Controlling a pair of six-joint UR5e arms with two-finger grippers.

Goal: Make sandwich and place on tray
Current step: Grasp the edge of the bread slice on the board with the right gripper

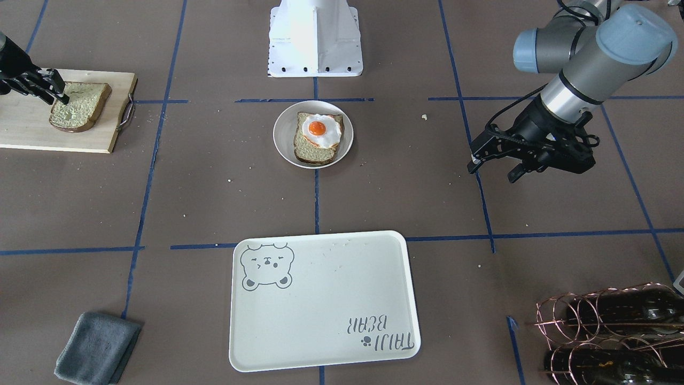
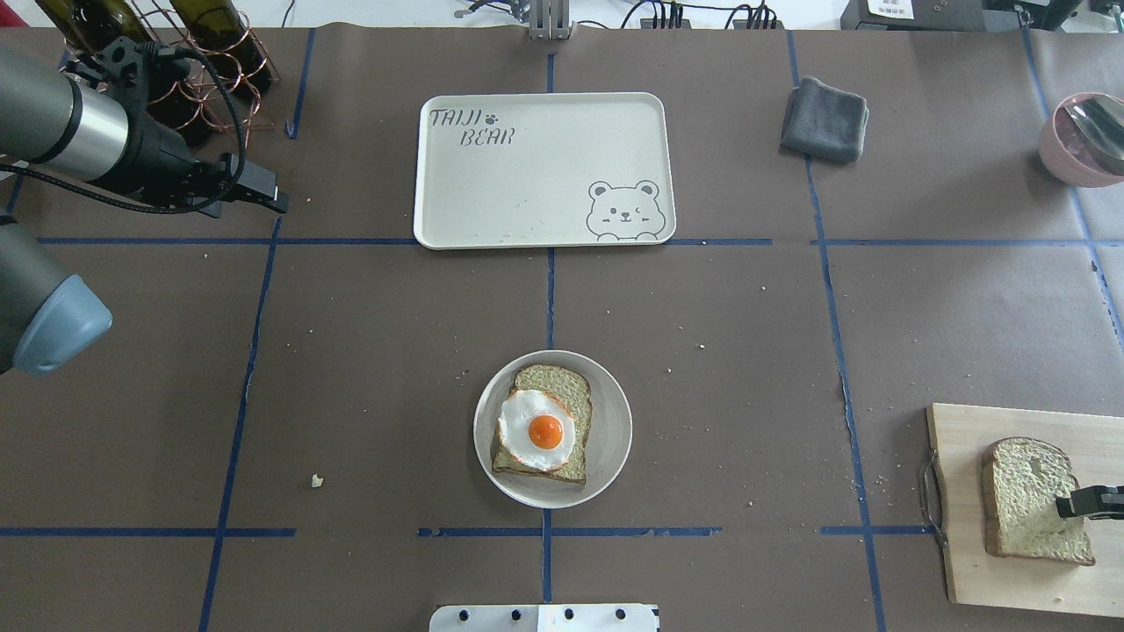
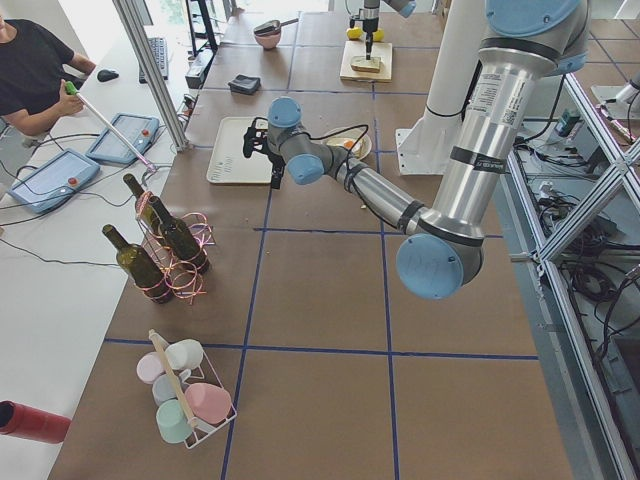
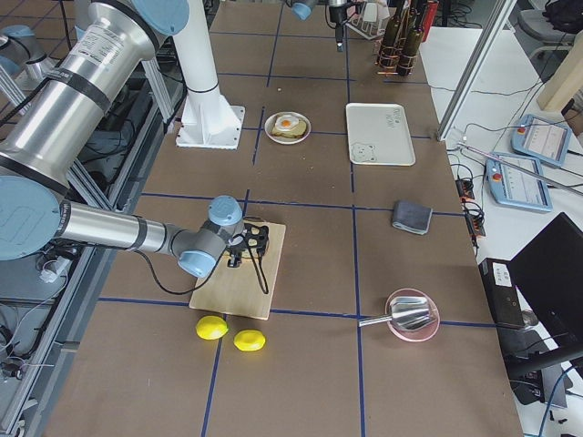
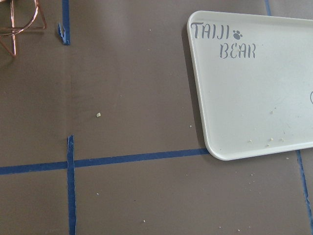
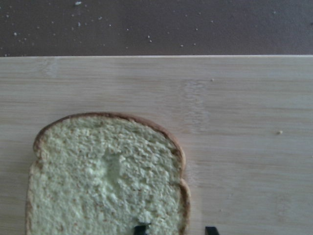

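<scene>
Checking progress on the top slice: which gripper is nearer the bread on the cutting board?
Right. The right gripper is over the bread's edge on the cutting board; the left gripper hangs far off beside the tray.

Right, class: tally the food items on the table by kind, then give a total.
Bread slices: 2
Fried eggs: 1
Lemons: 2
Total: 5
</scene>
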